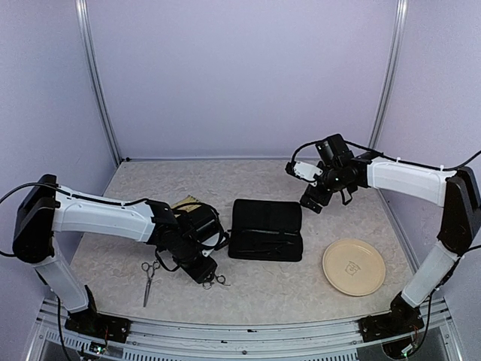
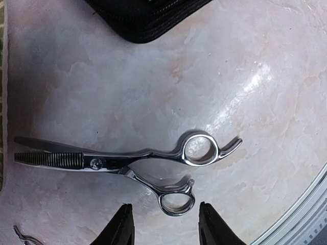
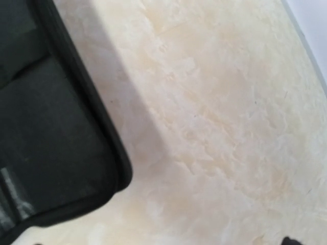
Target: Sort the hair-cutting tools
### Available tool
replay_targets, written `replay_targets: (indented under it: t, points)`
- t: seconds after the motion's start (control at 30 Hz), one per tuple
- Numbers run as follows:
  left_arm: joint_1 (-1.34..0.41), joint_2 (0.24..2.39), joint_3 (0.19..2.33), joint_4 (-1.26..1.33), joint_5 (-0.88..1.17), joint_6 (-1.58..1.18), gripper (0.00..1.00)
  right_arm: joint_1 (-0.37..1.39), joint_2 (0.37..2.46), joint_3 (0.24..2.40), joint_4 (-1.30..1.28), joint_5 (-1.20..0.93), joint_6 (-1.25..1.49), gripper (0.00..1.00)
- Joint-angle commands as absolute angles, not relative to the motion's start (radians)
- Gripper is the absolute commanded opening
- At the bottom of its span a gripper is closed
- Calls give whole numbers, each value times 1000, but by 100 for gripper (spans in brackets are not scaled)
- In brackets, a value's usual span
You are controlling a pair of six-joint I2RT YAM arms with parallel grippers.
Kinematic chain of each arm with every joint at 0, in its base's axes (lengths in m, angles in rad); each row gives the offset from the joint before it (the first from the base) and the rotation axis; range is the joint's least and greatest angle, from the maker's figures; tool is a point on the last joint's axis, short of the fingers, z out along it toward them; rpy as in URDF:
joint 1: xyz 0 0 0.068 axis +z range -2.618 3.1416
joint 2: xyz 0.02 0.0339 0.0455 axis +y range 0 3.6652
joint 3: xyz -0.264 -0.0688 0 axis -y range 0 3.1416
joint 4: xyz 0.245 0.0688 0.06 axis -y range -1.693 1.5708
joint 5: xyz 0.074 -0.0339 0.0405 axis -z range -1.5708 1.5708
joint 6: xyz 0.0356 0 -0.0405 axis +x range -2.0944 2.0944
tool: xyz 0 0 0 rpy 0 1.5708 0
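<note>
My left hand [image 2: 164, 222] hovers with its fingers [image 2: 122, 227] apart, holding nothing. The slim silver metal scissors with ring handles [image 2: 127, 163] lie flat on the bench [image 2: 245, 76] just ahead of it. Their long axis runs across my fingers, and the nearer ring sits between them. My right hand [image 1: 316, 197] is well apart from the scissors.

Scissors [image 2: 127, 162] were bright polished metal, mirror-glossy on rings and shanks, with one blade finely toothed and darker. The second scissors [image 1: 149, 280] showed silvery metal too, the finish too small to judge. The table [image 2: 102, 92] was mottled cream with a stone-like pattern, smooth, with a soft sheen and one glare patch. The case [image 3: 51, 127] was black and matt, possibly woven cloth, with ribbed edging. The plate [image 1: 368, 280] looked cream, smooth and dull. The arm shell [image 1: 98, 214] was white, smooth, faintly glossy plastic. The frame rail [image 1: 225, 331] looked pale metal.
</note>
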State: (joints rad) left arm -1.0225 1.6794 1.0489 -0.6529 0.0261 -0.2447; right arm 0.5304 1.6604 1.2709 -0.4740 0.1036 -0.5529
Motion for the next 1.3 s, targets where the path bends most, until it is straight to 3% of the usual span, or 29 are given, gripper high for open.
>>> replay_targets:
  t: [0.0, 0.17, 0.73, 1.27]
  points:
    - [-1026, 1654, 1021, -649, 26, -329, 43, 511, 1563, 1203, -403, 22, -481, 100]
    - [-999, 1653, 987, -610, 20, -347, 40, 509, 1584, 1194, -437, -48, -492, 100]
    - [-1008, 1704, 978, -506, 236, -288, 44, 508, 1623, 1195, -452, -127, -499, 100]
    - [-1090, 1934, 1241, -429, 320, -178, 45, 506, 1623, 1190, -459, -164, -507, 100]
